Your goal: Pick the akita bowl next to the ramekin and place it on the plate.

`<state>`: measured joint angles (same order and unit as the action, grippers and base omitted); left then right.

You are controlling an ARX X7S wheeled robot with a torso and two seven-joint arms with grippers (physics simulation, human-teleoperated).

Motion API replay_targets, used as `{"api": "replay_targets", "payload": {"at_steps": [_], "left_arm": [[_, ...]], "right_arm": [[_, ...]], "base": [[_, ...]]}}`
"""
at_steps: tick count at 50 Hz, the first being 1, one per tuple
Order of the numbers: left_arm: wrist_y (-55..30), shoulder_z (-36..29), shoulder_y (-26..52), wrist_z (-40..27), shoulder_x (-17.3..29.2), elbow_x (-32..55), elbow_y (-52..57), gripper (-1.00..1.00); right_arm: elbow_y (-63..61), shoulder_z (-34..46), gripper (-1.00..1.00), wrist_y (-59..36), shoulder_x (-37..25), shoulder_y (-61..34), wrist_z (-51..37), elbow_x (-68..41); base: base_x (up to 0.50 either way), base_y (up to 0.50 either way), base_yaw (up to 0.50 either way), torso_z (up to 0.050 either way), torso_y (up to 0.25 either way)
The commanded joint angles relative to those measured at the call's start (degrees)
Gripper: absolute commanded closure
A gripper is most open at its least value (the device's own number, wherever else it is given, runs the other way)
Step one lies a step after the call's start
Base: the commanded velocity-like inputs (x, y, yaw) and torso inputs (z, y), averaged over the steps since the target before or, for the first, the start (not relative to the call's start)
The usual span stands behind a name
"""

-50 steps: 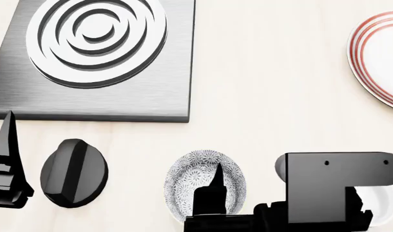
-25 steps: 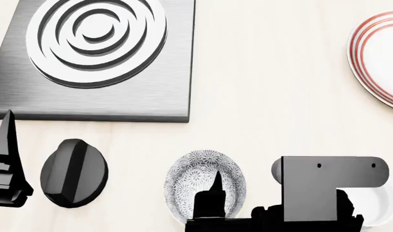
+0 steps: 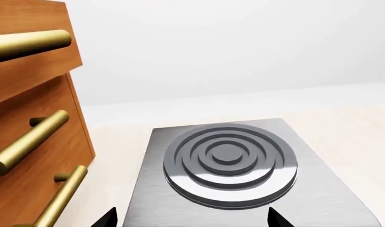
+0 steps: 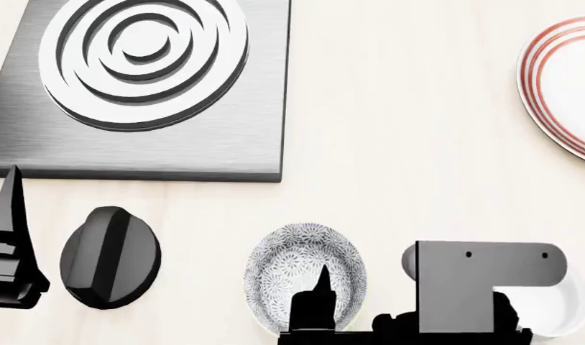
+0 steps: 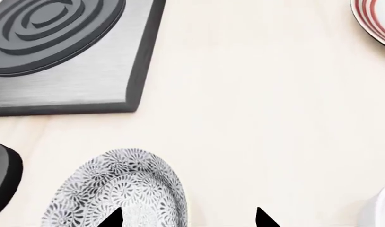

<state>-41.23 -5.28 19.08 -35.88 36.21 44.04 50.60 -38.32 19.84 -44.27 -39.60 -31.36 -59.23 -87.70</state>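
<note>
Head view: I read no writing anywhere. My right fingers point(image 5: 187, 218) hang spread over the bowl's point(image 4: 305, 277) rim, beside the ramekin point(image 4: 561, 305); left fingers point(image 3: 191, 218) spread, holding nothing.

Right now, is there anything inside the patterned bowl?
The bowl looks empty where it shows: only its speckled inside. The right hand has one fingertip over it, covering the near part.

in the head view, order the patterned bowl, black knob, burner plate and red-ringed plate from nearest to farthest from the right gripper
From the right gripper:
1. Patterned bowl, under the fingertip.
2. Black knob, to its left.
3. Burner plate, up to the left.
4. Red-ringed plate, far right.
</note>
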Motion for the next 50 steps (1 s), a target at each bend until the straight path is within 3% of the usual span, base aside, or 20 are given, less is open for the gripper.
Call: {"api": "replay_targets", "payload": {"at_steps": [1,50], "left_arm": [[0.3,1.3,-0.2,1.5,-1.1,-1.1,-0.5,-1.00],[0.9,1.0,-0.2,0.8,-0.5,-0.4,-0.8,-1.00]], "right_arm": [[0.7,-1.2,-1.00,1.2,1.6,1.2,3.2,2.1],[4.7,0.5,-1.00,2.2,3.6,0.6,6.2,4.2]], "base": [[0.00,0.00,0.00,0.000,0.000],[0.00,0.00,0.00,0.000,0.000]]}}
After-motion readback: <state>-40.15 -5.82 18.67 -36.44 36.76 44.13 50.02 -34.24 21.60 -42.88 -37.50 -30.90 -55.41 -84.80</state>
